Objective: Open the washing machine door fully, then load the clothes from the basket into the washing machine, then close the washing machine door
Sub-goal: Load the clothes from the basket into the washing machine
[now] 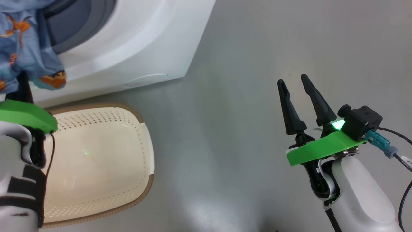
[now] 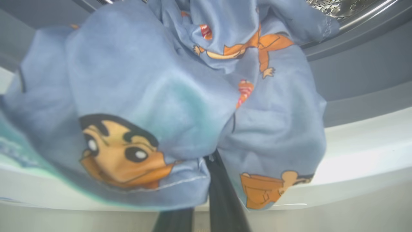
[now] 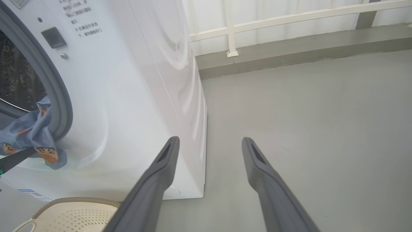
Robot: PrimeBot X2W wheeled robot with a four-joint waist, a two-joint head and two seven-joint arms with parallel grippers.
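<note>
The light-blue cartoon-print clothes [image 1: 25,42] hang over the lower lip of the washing machine [image 1: 135,42], partly inside its grey gasket [image 1: 80,25]. My left gripper [image 2: 212,158] is shut on the clothes [image 2: 161,96], and the cloth drapes over its fingertips and hides them. The steel drum [image 2: 347,8] lies just beyond. The cream basket [image 1: 141,193] sits on the floor below the opening, its smooth bottom showing. My right gripper [image 1: 293,80] hangs open over the floor to the right, holding nothing. The washing machine door is out of view.
Grey floor [image 1: 241,129] stretches to the right of the washer. In the right wrist view a raised kerb [image 3: 289,54] and a white railing [image 3: 289,19] run along the back. A cable [image 1: 402,193] trails from my right wrist.
</note>
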